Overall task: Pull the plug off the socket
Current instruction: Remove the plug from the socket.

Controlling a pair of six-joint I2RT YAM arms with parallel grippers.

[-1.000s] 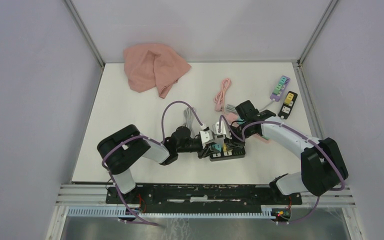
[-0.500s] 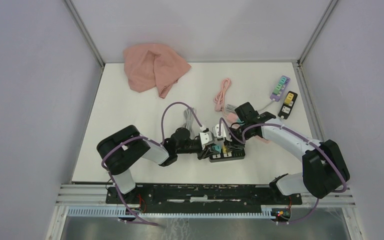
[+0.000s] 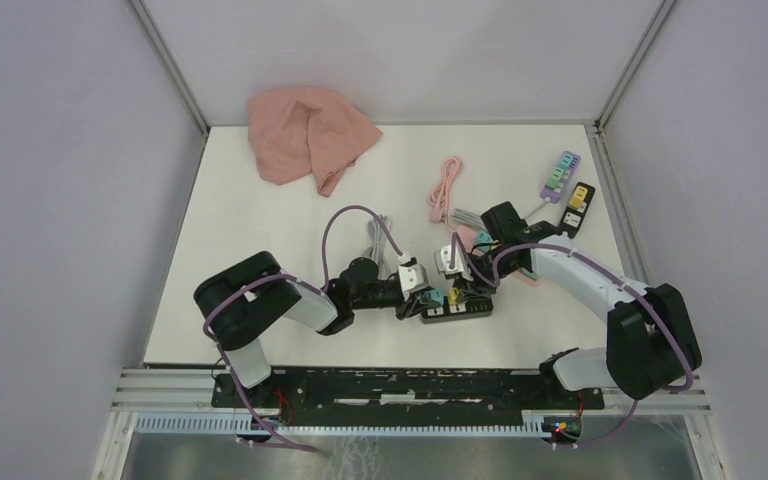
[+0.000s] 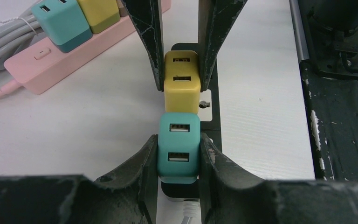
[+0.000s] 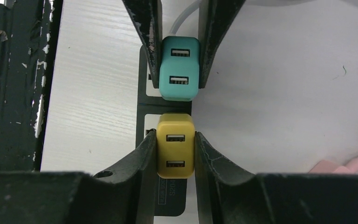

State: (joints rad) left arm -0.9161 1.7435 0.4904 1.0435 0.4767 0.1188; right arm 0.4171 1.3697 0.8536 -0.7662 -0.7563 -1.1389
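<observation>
L jaws pinch teal plug (image 4: 178,151) by its sides; R jaws pinch yellow plug (image 5: 175,154) same way. Plugs slightly apart, side by side on black socket strip (image 3: 463,309), flat on white surface (image 3: 260,230) btwn both arms. Pink strip (image 4: 60,60) nearby.

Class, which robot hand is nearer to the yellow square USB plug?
Right. The right hand clamps the yellow square USB plug; the left hand clamps the teal USB plug beside it.

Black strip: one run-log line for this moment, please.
left gripper: shut on teal plug | right gripper: shut on yellow plug | plugs: adjacent on strip | unplugged: cannot tell
</observation>
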